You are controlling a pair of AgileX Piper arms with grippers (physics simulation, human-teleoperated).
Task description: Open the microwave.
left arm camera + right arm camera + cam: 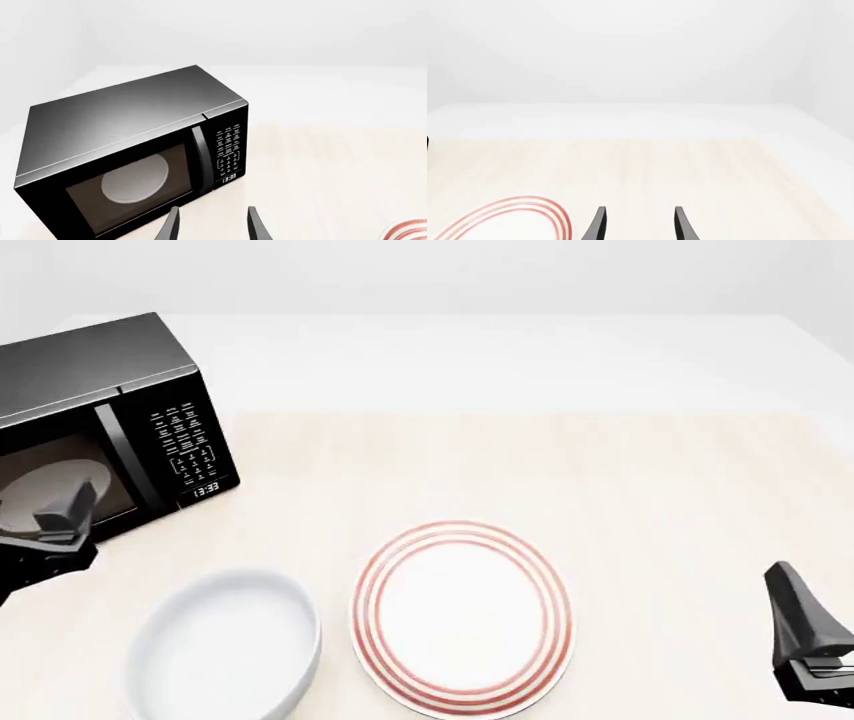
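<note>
The microwave (94, 370) is a glossy black box at the table's far left, door shut, with a vertical handle (124, 472), white-labelled keypad (187, 440) and clock. The left wrist view shows it too (127, 115), with its handle (199, 160) and the white turntable (135, 178) behind the glass. My left gripper (211, 220) is open and empty, in front of the door, apart from it; in the front view it is at the left edge (60, 515). My right gripper (638, 220) is open and empty, at the front right (798, 605), far from the microwave.
A white plate with red rings (463, 615) lies at the front middle; its edge shows in the left wrist view (407, 231) and the right wrist view (514, 217). A white bowl (227, 645) stands to its left, in front of the microwave.
</note>
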